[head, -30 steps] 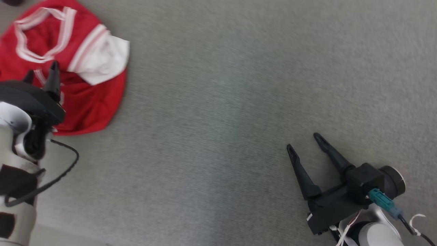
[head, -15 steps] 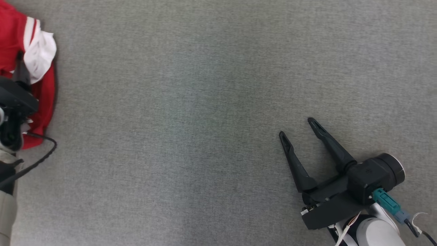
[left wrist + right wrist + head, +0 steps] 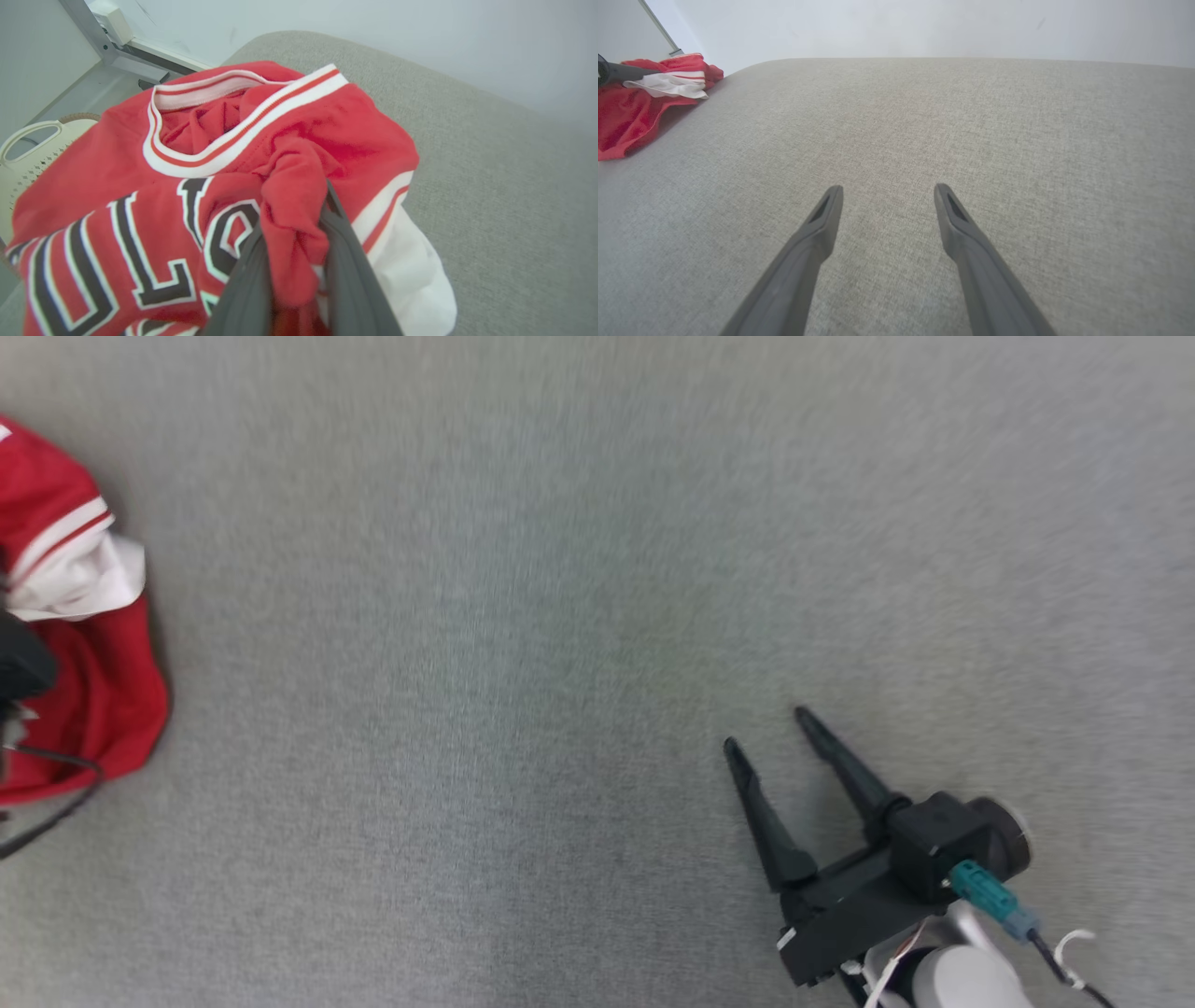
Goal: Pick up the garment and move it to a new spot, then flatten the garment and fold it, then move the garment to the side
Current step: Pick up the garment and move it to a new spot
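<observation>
**Left gripper pinching red garment at far left, right gripper wide and idle**

Garment [image 3: 117, 163]: red jersey, white-and-red striped trim at neck and sleeve, black letters outlined white across the front, white panel at one sleeve. It is bunched up, not flat. Left wrist view: left gripper [image 3: 294, 210] has both dark fingers closed narrow on a raised fold of red cloth, which is squeezed between them just below the neckline; the white sleeve part sits beside the right-hand finger. Whether the garment's bulk is lifted off the surface, cannot tell.

Head view: garment [image 3: 93, 709] sits at the far left edge of the grey fabric surface [image 3: 560, 616], partly cut off by the frame. A dark bit of the left arm and a thin black cable [image 3: 56, 803] overlap it there. View is somewhat blurred.

Right gripper [image 3: 766, 730] is at lower right, well apart from the garment. Its two fingers are spread wide with nothing between them and point up and slightly left over bare surface. Right wrist view agrees: right gripper [image 3: 888, 188] has its fingers apart with plain grey weave under them, and the garment [image 3: 621, 116] is a red heap at far left near the surface's rounded edge.

Background, left wrist view: cream basket [image 3: 28, 149] with handle at left, metal frame [image 3: 93, 28] top left, pale wall [image 3: 420, 37] behind
</observation>
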`<state>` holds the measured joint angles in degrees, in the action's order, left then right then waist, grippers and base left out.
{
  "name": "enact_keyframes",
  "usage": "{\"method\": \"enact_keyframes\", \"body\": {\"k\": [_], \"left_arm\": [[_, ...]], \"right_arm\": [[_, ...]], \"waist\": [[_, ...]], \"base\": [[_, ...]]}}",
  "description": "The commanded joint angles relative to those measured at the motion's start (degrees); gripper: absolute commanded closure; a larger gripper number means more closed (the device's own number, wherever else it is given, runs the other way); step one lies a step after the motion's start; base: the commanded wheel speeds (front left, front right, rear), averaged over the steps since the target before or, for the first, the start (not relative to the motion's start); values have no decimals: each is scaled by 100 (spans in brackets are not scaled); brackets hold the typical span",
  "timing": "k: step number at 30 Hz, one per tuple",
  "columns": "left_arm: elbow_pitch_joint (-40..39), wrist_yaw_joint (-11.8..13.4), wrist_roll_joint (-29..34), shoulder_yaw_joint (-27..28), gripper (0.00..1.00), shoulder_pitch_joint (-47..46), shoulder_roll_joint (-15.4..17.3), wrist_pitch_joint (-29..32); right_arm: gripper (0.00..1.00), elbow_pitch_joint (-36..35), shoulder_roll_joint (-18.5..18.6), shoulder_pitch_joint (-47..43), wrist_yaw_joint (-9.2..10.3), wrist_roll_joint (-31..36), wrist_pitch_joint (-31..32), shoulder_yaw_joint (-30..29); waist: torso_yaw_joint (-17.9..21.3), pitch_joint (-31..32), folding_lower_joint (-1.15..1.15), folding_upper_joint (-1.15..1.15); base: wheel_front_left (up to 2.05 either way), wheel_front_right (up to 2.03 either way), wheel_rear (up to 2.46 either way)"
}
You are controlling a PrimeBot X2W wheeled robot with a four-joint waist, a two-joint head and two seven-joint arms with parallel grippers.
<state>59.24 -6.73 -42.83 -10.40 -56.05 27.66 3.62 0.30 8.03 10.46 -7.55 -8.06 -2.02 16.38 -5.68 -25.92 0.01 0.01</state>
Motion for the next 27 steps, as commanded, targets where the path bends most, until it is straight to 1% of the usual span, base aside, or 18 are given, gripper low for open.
{"method": "enact_keyframes", "body": {"k": [1, 5, 9, 12, 16, 20, 22, 24, 25, 27], "left_arm": [[-88, -23, 51, -20, 100, 80, 121, 23], [-406, -34, 125, -122, 100, 33, 364, 156], [-953, -66, 110, -291, 100, 3, 467, 495], [-1534, -81, 45, -420, 100, 40, 434, 719], [-2518, -87, -182, -492, 100, 111, 255, 867], [-3605, -31, -371, -535, 100, 240, -53, 890], [-4130, 40, -382, -614, 100, 345, -200, 914], [-4706, 114, -260, -754, 100, 431, -311, 884], [-5211, 220, -152, -873, 100, 549, -445, 810], [-5620, 318, -81, -1025, 100, 714, -609, 768]], "right_arm": [[0, 133, -62, -69, 14, -79, -86, 31], [0, 468, -191, -169, 13, -149, -260, -13], [0, 714, -281, -269, 13, -179, -394, -142], [0, 828, -336, -370, 13, -189, -454, -269], [0, 920, -372, -515, 13, -164, -451, -410], [0, 911, -399, -551, 13, -129, -433, -527], [0, 883, -406, -566, 13, -121, -428, -569], [0, 859, -413, -572, 13, -101, -407, -597], [0, 817, -421, -560, 13, -85, -377, -603], [0, 792, -428, -509, 13, -80, -374, -568]], "waist": [[260, 798, -1, -1], [414, 1357, -1, -1], [602, 1798, -1, -1], [738, 2032, -1, -1], [891, 2189, -1, -1], [1064, 2233, -1, -1], [1169, 2237, -1, -1], [1280, 2215, -1, -1], [1403, 2142, -1, -1], [1549, 2059, -1, -1]], "base": [[0, 0, 0], [0, 0, 0], [0, 0, 0], [0, 0, 0], [0, 0, 0], [0, 0, 0], [0, 0, 0], [0, 0, 0], [0, 0, 0], [0, 0, 0]]}}
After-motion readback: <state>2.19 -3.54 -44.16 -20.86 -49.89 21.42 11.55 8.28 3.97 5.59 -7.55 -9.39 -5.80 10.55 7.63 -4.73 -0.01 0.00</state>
